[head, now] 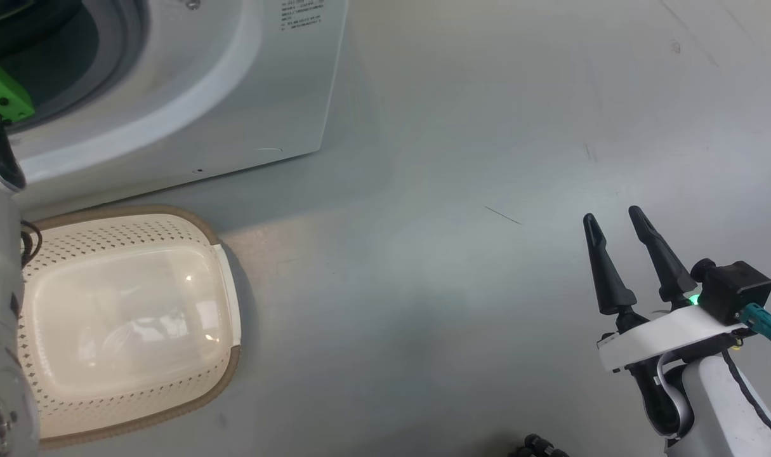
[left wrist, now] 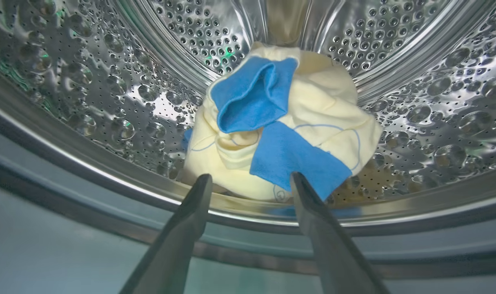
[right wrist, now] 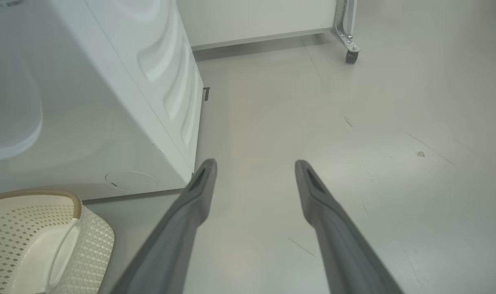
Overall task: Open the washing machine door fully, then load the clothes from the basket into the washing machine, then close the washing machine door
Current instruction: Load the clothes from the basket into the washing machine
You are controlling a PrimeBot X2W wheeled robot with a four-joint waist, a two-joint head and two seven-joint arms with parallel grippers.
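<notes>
The washing machine (head: 233, 82) stands on the floor (head: 461, 114), with the basket (head: 106, 231) just in front of it. The clothes (left wrist: 325, 102) lie bunched inside the steel drum (left wrist: 109, 102), just beyond the left tool (left wrist: 250, 179), whose fingers are spread wide and hold nothing. The right tool (head: 612, 216) hangs over the floor, equally wide and empty.

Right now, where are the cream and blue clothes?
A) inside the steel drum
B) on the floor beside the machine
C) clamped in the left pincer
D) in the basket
A: the left wrist view shows the clothes lying in the drum, beyond the open left pincer, while in the head view the basket shows only its bare bottom.
</notes>
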